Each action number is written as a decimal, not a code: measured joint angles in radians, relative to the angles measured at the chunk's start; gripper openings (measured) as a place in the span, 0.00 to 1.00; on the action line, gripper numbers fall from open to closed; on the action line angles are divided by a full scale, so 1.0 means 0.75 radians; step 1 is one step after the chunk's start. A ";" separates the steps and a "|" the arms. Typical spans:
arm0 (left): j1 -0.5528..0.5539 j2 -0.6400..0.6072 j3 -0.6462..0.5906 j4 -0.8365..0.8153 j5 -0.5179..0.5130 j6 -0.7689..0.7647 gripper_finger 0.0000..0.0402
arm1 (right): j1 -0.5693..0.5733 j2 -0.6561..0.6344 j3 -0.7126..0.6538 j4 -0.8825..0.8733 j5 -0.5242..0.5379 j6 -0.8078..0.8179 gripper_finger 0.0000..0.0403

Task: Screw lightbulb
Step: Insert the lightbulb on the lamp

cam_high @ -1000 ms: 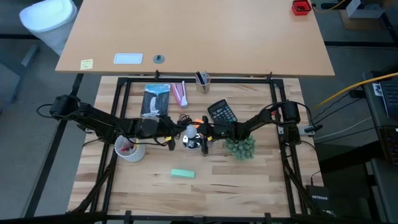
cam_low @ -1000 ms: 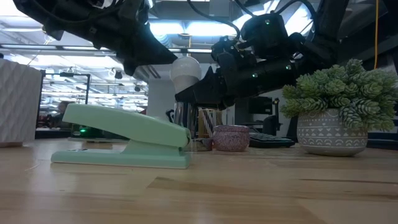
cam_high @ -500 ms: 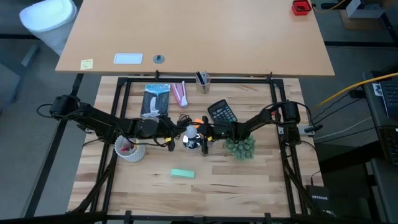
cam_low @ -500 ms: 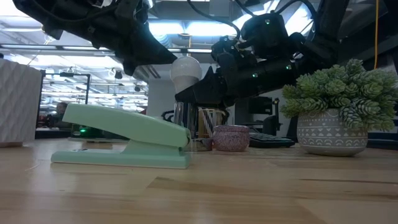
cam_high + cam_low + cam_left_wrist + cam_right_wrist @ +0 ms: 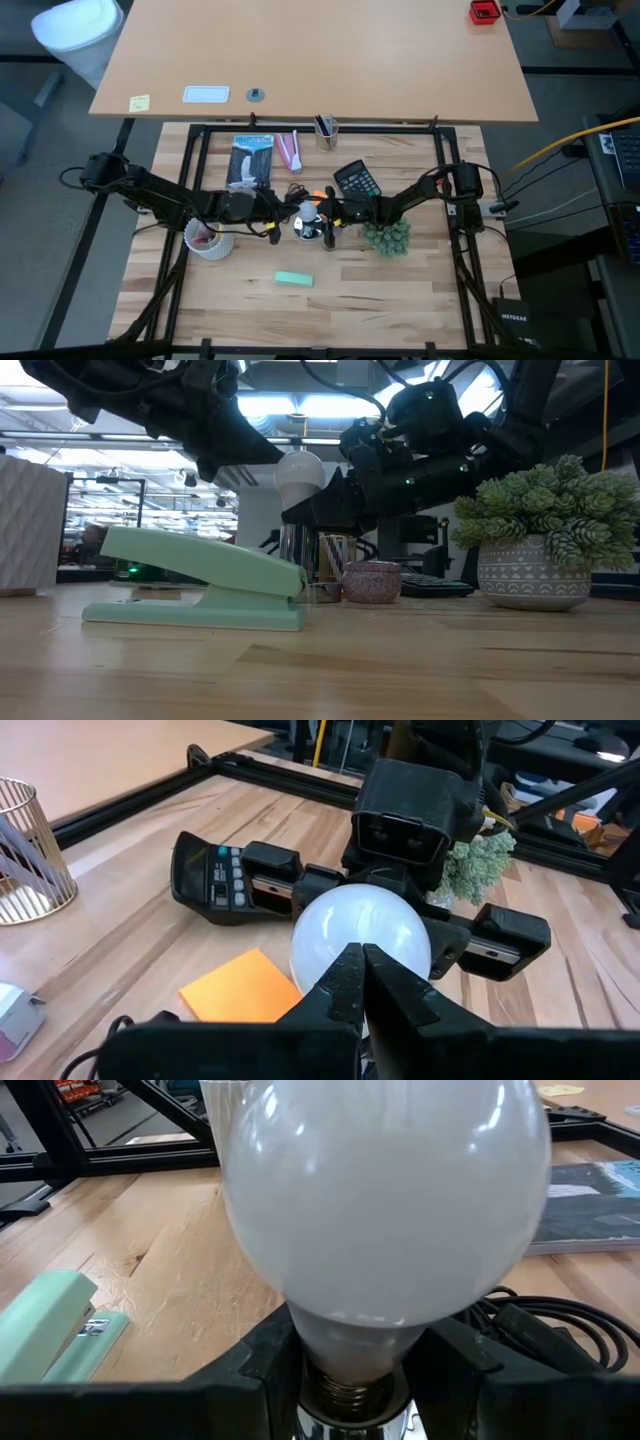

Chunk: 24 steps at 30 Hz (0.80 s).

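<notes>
The lightbulb (image 5: 299, 472) is held upright above the middle of the bench (image 5: 330, 290), just behind the green stapler (image 5: 200, 578). The right end effector (image 5: 345, 1370) is closed around the lightbulb's neck, just above the screw base. The left end effector (image 5: 362, 982) is pinched shut beside the lightbulb, holding nothing. I think turning slowly and keeping the lightbulb straight will work best.
</notes>
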 joint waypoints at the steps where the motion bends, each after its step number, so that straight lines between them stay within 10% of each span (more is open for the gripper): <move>1: 0.000 0.000 0.000 0.006 0.001 0.000 0.00 | 0.000 0.000 0.000 -0.006 0.000 0.000 0.38; 24: 0.050 0.004 -0.004 0.193 -0.006 0.139 0.00 | 0.000 -0.001 0.001 -0.014 0.001 0.002 0.38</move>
